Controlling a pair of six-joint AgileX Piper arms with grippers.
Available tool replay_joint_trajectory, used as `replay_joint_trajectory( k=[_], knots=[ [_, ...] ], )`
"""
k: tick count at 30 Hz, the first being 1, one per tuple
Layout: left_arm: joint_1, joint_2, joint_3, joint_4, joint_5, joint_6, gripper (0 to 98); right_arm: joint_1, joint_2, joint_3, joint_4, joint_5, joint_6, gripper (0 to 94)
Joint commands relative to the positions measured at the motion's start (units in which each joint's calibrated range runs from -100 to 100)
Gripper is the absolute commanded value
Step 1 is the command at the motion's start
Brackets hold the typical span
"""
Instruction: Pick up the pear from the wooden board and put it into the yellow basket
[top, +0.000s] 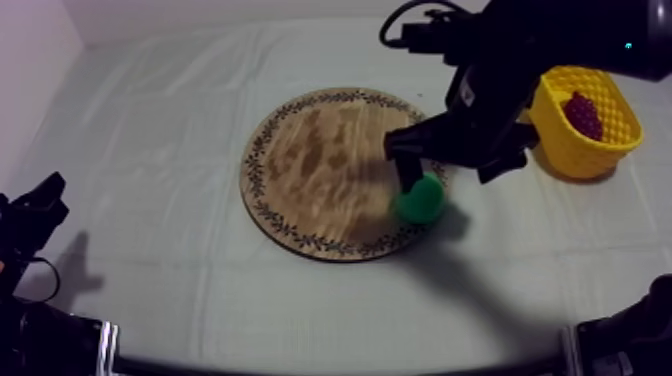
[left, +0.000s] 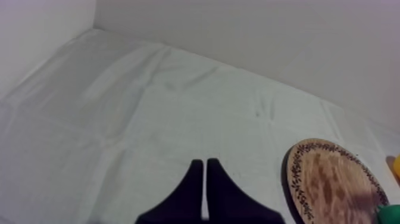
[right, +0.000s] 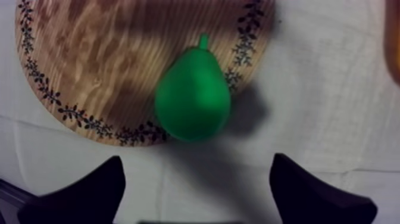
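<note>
1. Down at the counter's (top: 180, 290) near left, the left pincer (left: 205, 162) rested, fingers pressed together on nothing.
2. Mid-counter, the pear (right: 193, 95) lay on the wooden board (right: 107, 65), fat end overlapping the rim, and the right pincer (right: 196, 158) hung spread wide above it.
3. It looked light, stiff and glossy, likely slippery: best pinched across the belly.
4. Farther right sat the yellow basket (top: 570, 150).

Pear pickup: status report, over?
Right gripper open above pear. Left gripper shut, at rest. Pear lying at board rim. No obstacle toward basket.
</note>
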Motion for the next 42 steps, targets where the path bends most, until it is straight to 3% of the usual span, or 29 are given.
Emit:
replay_joint_trajectory(
  k=[1,22,28,32,36,42],
  knots=[
    [0.0,0.0,0.0,0.02,0.0,0.0,0.1,-0.2,1.8,0.3,-0.2,-1.6,0.0,92.7],
    [0.0,0.0,0.0,0.02,0.0,0.0,0.1,0.7,18.7,-4.3,0.8,-8.2,-2.0,90.1],
    [0.0,0.0,0.0,0.02,0.0,0.0,0.1,0.9,21.4,-5.7,1.4,-9.8,-2.3,71.3],
    [0.0,0.0,0.0,0.02,0.0,0.0,0.1,1.0,22.2,-6.1,1.3,-10.5,-1.3,45.4],
    [0.0,0.0,0.0,0.02,0.0,0.0,0.1,1.4,22.0,-6.3,1.1,-10.7,-0.7,27.8],
    [0.0,0.0,0.0,0.02,0.0,0.0,0.1,2.1,17.5,-4.9,1.6,-9.7,0.3,24.4]
  ],
)
